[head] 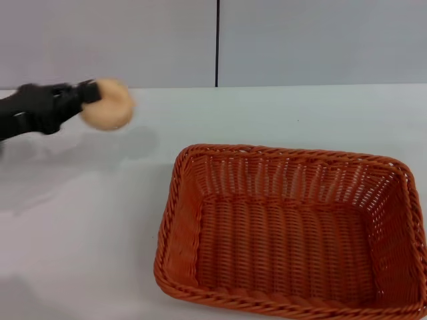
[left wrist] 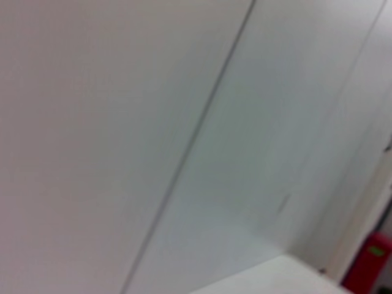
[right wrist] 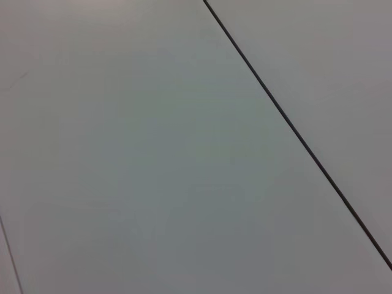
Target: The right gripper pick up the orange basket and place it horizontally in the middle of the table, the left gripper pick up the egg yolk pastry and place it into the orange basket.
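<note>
Pastry sits at the tip of your left gripper, which comes in from the left edge of the head view and is closed on it; the bun hangs in the air above the table, its soft shadow falling on the white top below and to the right. You can see the black fingers only where they meet the bun's near-left side, so the grip itself is partly hidden. The pastry is well apart from the basket, up and to the left of the basket's far-left corner, not over it.

Count what you have: one pastry, one basket, one gripper in sight. Your right gripper shows in no view, and its wrist camera gives only pale wall panels with a dark seam; the left wrist camera shows the same kind of wall and a corner of the table.

The pastry is small, round, pale tan-yellow and blurred. The basket is large, rectangular, orange woven, with a braided rim and sloping slatted sides; it lies flat, long side across the table, with nothing inside
</note>
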Robot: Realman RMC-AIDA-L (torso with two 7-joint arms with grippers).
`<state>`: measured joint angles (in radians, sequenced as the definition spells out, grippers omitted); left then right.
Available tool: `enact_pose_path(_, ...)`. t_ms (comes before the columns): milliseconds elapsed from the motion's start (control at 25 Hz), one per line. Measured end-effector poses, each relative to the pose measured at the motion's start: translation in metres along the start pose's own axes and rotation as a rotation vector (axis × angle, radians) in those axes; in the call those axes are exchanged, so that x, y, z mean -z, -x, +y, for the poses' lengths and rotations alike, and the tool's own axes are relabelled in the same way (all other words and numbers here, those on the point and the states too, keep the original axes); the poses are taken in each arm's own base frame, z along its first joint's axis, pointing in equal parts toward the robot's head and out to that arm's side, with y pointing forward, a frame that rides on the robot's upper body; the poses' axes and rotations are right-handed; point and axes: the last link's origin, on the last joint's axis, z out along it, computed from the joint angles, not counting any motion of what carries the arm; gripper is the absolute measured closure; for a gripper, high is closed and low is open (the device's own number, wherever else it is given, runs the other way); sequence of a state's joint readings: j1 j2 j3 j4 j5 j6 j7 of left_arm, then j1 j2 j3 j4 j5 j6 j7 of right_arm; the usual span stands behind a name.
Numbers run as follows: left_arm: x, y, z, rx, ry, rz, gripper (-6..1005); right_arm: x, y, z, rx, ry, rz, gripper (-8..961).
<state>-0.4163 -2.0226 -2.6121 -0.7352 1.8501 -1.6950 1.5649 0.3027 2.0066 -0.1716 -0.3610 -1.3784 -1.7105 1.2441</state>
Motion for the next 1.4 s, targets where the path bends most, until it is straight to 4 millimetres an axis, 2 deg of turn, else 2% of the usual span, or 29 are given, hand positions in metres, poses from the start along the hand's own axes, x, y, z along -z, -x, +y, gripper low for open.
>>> enact_pose_path(40,-0.016,-0.004,0.007,-0.004,0.061,-0.001,904,0.000,0.000,0.000,-0.001,0.001,0.000,389)
enact_pose_path(80,-0.016,-0.004,0.007,-0.004,0.061,-0.001,902,0.000,0.000,0.000,-0.001,0.001,0.000,389)
enact_pose_path(200,-0.045,-0.005,0.021,-0.007,0.170,-0.028,894,0.000,-0.001,0.000,-0.003,0.001,0.000,389)
enact_pose_path(240,-0.069,-0.002,0.032,0.005,0.262,-0.066,891,0.000,-0.001,0.001,-0.003,0.000,0.001,389)
enact_pose_path(280,-0.069,-0.002,0.032,0.005,0.262,-0.066,889,0.000,-0.001,0.001,-0.003,0.000,0.001,389)
enact_pose_path(320,-0.084,0.001,0.040,0.012,0.323,-0.103,886,0.000,-0.001,0.000,-0.004,-0.001,0.001,389)
enact_pose_path(360,-0.084,0.001,0.040,0.012,0.323,-0.103,884,0.000,-0.001,0.000,-0.004,-0.001,0.001,389)
enact_pose_path(440,-0.101,0.007,0.051,-0.004,0.389,-0.169,878,0.000,-0.002,0.000,-0.004,-0.003,0.001,389)
enact_pose_path(720,-0.109,0.011,0.057,-0.068,0.422,-0.161,861,0.003,-0.002,0.000,-0.005,-0.011,0.003,389)
enact_pose_path(1040,-0.110,0.013,0.056,-0.047,0.405,-0.134,840,0.005,-0.002,0.000,-0.004,-0.016,0.005,389)
enact_pose_path(1240,-0.106,0.007,0.054,-0.049,0.391,-0.071,600,0.006,-0.002,0.000,-0.003,-0.014,0.005,389)
enact_pose_path(1400,-0.098,0.004,0.051,-0.089,0.357,0.022,359,0.006,-0.002,0.000,-0.003,-0.014,0.005,389)
